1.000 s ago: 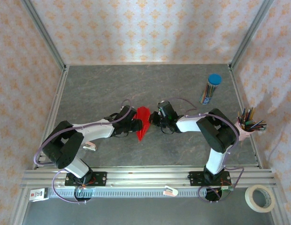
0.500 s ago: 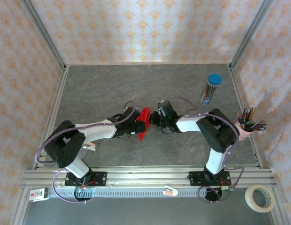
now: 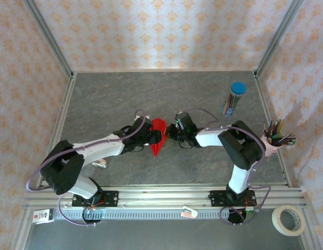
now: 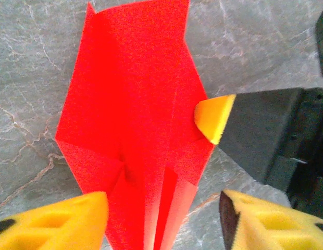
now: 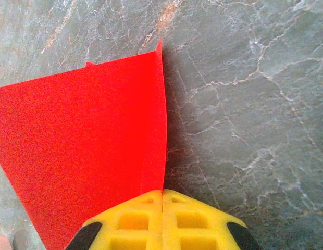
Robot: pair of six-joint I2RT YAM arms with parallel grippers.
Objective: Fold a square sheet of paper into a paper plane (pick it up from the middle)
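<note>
The red sheet of paper [image 3: 158,136] lies mid-table, folded into a creased shape that narrows to a point toward the near edge. In the left wrist view the paper [image 4: 135,114] spreads wide and its narrow end runs between the yellow fingers of my left gripper [image 4: 161,224], which stands open around it. My right gripper [image 3: 170,133] is shut, and its yellow tip [image 4: 213,117] touches the paper's right edge. In the right wrist view the paper [image 5: 83,151] lies to the left and its slightly raised edge meets the seam of the shut right gripper [image 5: 162,197].
A blue-capped tube of coloured pencils [image 3: 233,99] stands at the back right. A cup of pencils [image 3: 276,139] is by the right rail. A tape roll [image 3: 289,220] lies outside the near rail, and a small white object [image 3: 100,163] sits beside the left arm.
My left gripper has opened wider. The paper, drawn up narrow half a second ago, now looks a little wider. The left arm's elbow has swung left. The right gripper has stayed put.
</note>
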